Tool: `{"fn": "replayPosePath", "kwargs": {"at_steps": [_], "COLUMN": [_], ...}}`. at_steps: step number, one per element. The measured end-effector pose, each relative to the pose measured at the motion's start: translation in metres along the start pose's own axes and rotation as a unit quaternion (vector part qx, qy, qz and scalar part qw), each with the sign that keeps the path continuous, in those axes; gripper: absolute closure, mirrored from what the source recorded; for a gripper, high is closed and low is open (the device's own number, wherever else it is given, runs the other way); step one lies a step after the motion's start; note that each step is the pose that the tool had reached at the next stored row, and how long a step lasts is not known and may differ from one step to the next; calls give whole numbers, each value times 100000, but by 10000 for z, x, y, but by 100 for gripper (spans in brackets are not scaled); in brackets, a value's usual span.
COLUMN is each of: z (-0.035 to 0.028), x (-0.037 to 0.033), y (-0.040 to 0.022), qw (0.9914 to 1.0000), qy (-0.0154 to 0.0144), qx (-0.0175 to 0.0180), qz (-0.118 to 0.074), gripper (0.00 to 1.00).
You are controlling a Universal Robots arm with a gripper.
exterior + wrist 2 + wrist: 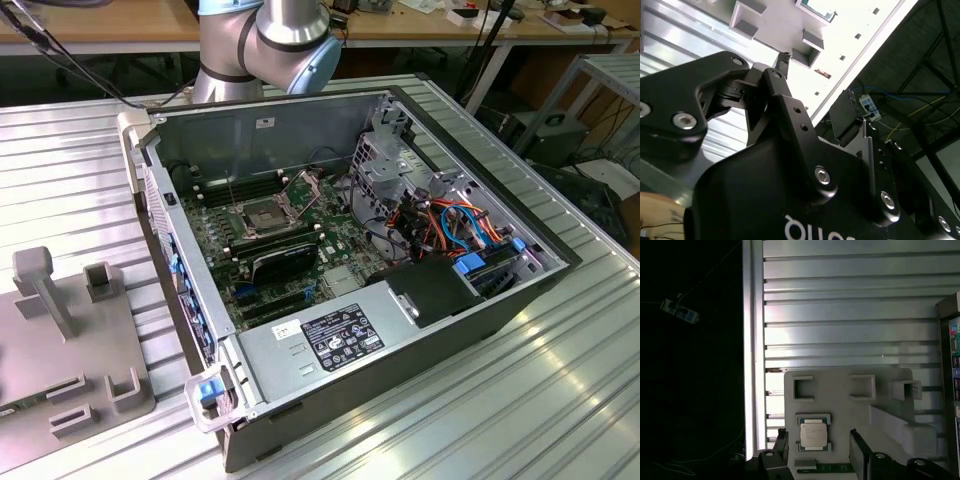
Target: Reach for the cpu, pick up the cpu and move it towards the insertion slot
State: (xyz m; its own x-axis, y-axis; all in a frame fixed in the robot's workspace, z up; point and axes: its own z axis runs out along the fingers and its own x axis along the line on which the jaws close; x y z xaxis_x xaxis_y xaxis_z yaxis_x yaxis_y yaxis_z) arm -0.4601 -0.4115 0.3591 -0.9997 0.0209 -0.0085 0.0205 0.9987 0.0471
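I see my gripper (817,436) poised over the one cpu (814,434). Its two fingers (782,442) are spread wide either side and grip nothing. The cpu lies in its nest on the grey fixture plate (840,405), beside the open computer case (400,330). The one insertion slot (262,215) on the motherboard looks unfilled. I judge the reach nearly done, with pickup and carry left.

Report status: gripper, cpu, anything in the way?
Gripper open, lined up over the cpu, no grip. Cpu seated in its pocket on the grey fixture plate. Nothing seen between gripper and cpu.
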Motion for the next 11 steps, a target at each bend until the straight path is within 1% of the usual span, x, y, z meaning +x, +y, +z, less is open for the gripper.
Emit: {"fn": "replayPosePath", "kwargs": {"at_steps": [4,7,11], "z": [58,139,200], "x": [23,42,55], "y": [-4,-8,-12], "qw": [99999,99999,99999], "qy": [20,58,57], "qx": [-6,-6,-9], "qz": [-355,-506,-507], "gripper": [40,40,40]}}
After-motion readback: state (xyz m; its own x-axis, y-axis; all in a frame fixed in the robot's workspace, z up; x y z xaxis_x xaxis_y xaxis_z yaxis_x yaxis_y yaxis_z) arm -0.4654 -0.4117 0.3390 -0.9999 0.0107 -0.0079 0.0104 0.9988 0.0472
